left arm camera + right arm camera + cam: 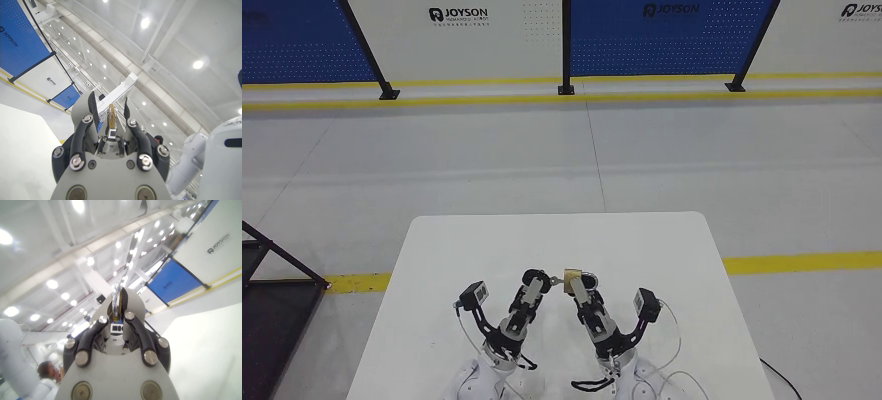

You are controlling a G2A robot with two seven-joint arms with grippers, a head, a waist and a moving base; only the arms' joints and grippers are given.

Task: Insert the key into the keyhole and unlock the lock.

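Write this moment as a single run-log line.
left gripper: open, nothing held | right gripper: shut on padlock | key inserted: cannot tell

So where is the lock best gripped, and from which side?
By its thin brass body, pads on the two broad flat faces, as the right gripper holds the lock. Approach from the robot's right, so the end facing the left gripper should stay clear.

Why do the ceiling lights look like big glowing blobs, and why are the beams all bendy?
Right wrist view: the ceiling lamps flare into blobs, and glare glints off the lock in the right gripper. Left wrist view: the lamps are neat discs, but the wide lens bows the ceiling beams. Top view: light falls evenly on the table.
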